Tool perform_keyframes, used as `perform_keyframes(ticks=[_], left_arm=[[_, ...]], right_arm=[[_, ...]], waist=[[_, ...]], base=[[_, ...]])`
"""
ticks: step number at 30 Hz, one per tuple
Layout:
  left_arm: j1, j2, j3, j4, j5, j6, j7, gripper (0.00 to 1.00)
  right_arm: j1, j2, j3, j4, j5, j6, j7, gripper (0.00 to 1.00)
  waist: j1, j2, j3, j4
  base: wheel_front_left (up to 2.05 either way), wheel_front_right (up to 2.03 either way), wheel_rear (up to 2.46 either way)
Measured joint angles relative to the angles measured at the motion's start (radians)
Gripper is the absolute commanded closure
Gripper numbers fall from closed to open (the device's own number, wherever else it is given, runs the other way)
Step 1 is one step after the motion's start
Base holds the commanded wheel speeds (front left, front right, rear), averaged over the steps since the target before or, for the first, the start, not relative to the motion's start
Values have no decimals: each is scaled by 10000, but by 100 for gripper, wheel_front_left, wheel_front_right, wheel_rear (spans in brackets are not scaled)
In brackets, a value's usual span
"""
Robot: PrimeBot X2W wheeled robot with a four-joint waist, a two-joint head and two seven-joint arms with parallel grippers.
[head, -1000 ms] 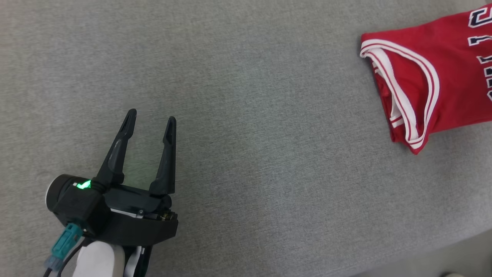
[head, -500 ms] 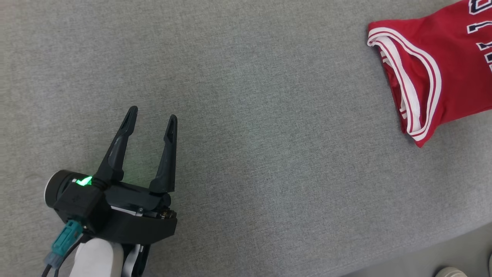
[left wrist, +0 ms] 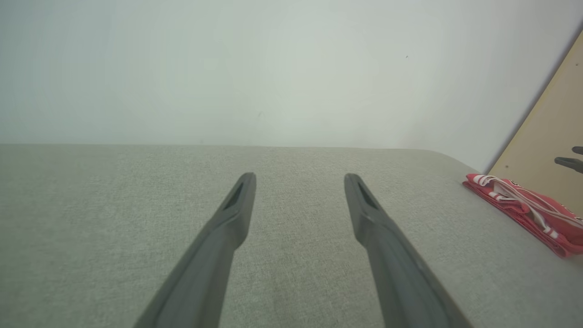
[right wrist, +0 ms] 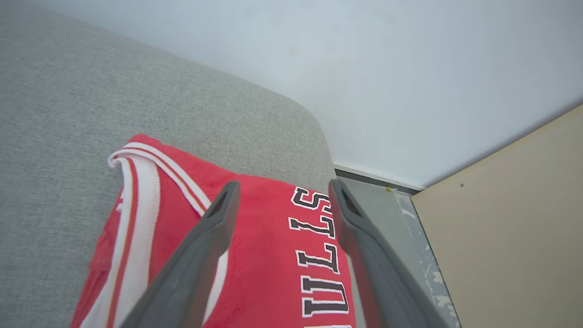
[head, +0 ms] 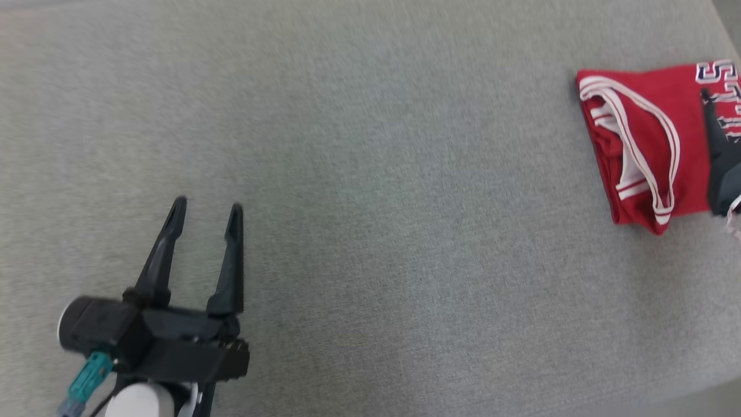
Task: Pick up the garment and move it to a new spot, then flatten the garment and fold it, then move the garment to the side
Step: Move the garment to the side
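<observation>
The folded red garment (head: 686, 104) lies by the table's (head: 405, 174) far right corner, which is rounded. Its lettered side runs close along the right edge, and its white-trimmed opening faces the table's middle. Past that edge a strip of grey floor (right wrist: 391, 205) meets a beige board (right wrist: 510, 228), and a pale wall (left wrist: 273, 68) stands behind the table's far edge.

The right end effector (right wrist: 284, 183) hangs over the garment with its fingers spread and nothing between them. The left end effector (head: 207, 204) is also open and empty, low over the near left part. A wide bare stretch of grey woven cover separates it from the garment. The table's near edge shows at the head view's lower right.
</observation>
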Motion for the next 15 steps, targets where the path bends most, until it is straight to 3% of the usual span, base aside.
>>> perform_keyframes(ticks=[10, 15], left_arm=[[1528, -157, 1026, 443, 86, 174, 0, 0], [2144, -209, 1350, 654, 92, 267, 0, 0]], right_arm=[[1979, 1037, 29, -895, 1202, 0, -2000, 0], [2903, 1557, 414, -1473, 1342, 0, -2454, 0]], waist=[[-1, 0, -1546, 480], [-2, -1, -2401, 687]], base=[[0, 0, 0], [0, 0, 0]])
